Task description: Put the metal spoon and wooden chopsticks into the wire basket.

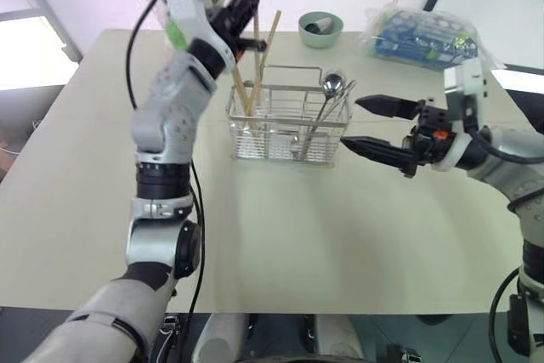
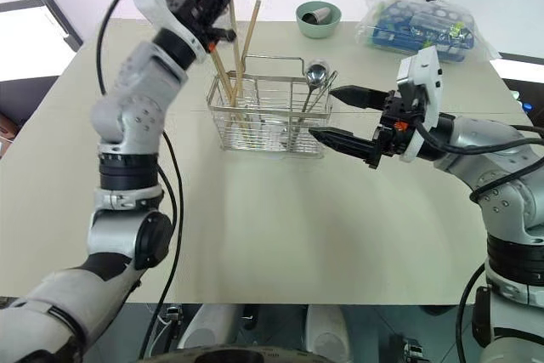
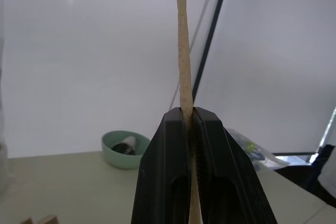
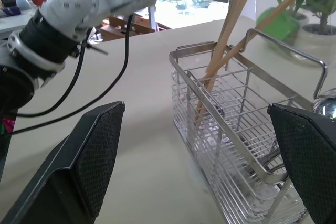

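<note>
The wire basket (image 1: 289,121) stands mid-table. The metal spoon (image 1: 332,84) stands in its right end, bowl up, beside another thin metal handle. My left gripper (image 1: 247,8) hovers above the basket's left end, shut on one wooden chopstick (image 3: 182,51). That stick is held upright, and its lower end reaches down to the basket. Two more wooden sticks (image 1: 270,36) lean in the same end. Just to the right of the basket my right gripper (image 1: 355,123) stands open and level, pointing at it with nothing between its fingers.
A green bowl (image 1: 320,28) with a small object inside sits at the table's far edge. To its right lies a clear plastic bag of blue items (image 1: 421,36). Bare tabletop (image 1: 280,227) stretches in front of the basket.
</note>
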